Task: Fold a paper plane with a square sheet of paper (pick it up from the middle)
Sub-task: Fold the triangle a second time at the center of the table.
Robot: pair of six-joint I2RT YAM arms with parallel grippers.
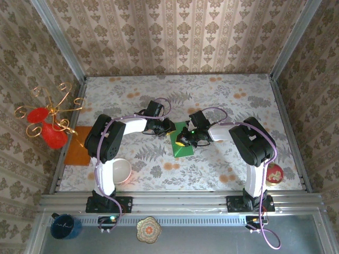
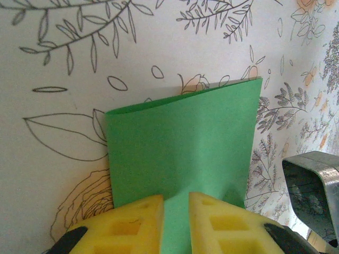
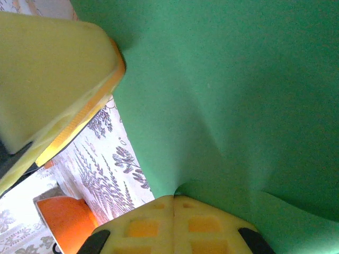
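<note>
While left pincer (image 2: 176,203) sits slightly open over green sheet (image 2: 185,143), right pincer (image 3: 174,203) clamps it; open table (image 1: 228,100) beyond.

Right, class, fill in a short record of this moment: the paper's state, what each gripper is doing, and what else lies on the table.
paper: green sheet, partly folded over, not yet a plane
left gripper: slightly open over the green sheet
right gripper: closed, pinching the green sheet, which puckers at its fingertips
surface: floral table
other items: orange sheet at the table's left edge; pale bowl beside the left arm; red bowl beside the right arm
</note>
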